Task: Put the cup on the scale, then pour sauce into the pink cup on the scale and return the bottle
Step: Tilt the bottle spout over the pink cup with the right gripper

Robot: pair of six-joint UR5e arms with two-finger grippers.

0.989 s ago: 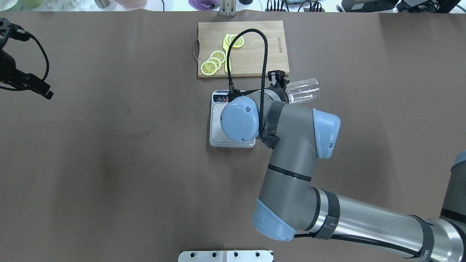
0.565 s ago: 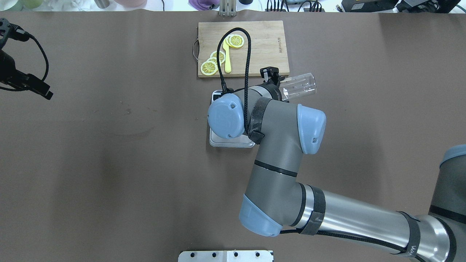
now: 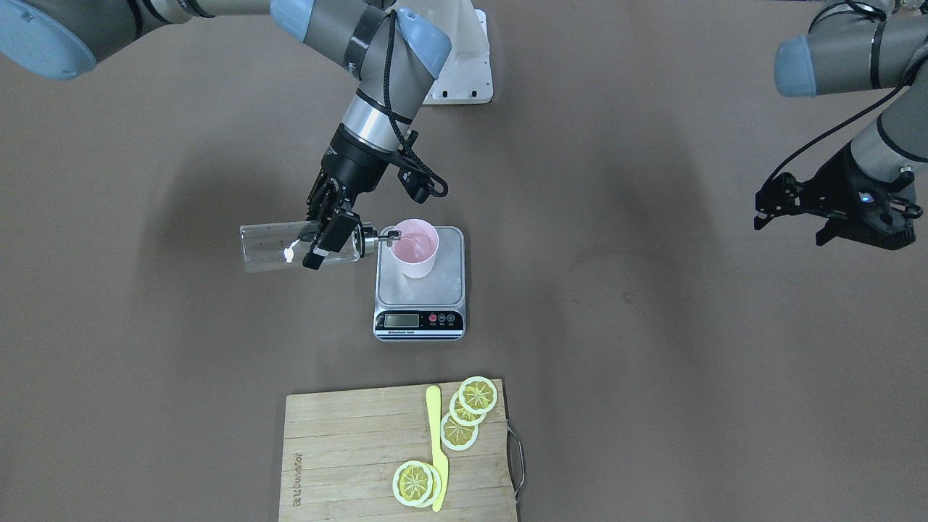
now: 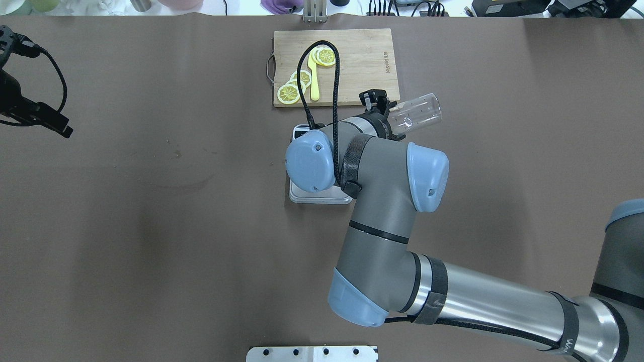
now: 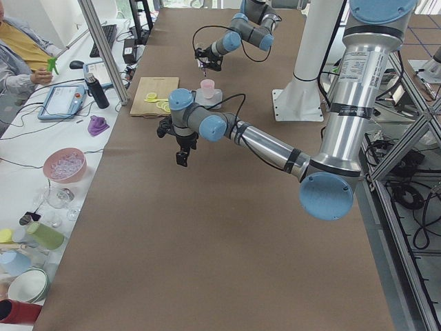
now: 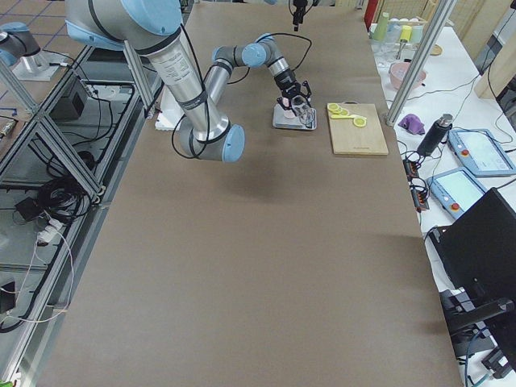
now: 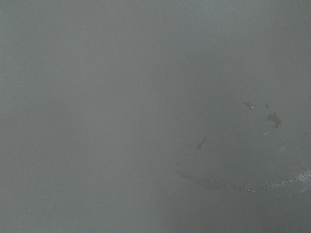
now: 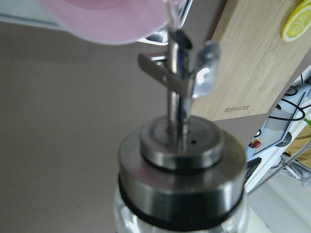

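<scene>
The pale pink cup (image 3: 415,248) stands upright on the steel platform of the scale (image 3: 420,286). My right gripper (image 3: 326,239) is shut on the clear glass bottle (image 3: 286,248), held almost horizontal, its chrome spout (image 3: 383,236) over the cup's rim. In the right wrist view the chrome cap (image 8: 181,172) fills the frame and the spout reaches the blurred pink cup (image 8: 112,19). In the overhead view the bottle (image 4: 415,114) sticks out past my right arm, which hides the cup and most of the scale (image 4: 320,197). My left gripper (image 3: 834,210) hangs open and empty, far off to the side.
A bamboo cutting board (image 3: 355,464) with lemon slices (image 3: 464,417) and a yellow utensil (image 3: 435,442) lies beyond the scale, on the operators' side. The left wrist view shows only bare brown table cover (image 7: 146,116) with a faint stain.
My right arm barely moved over the scale and the bottle rotated slightly. The left arm has stayed put.
</scene>
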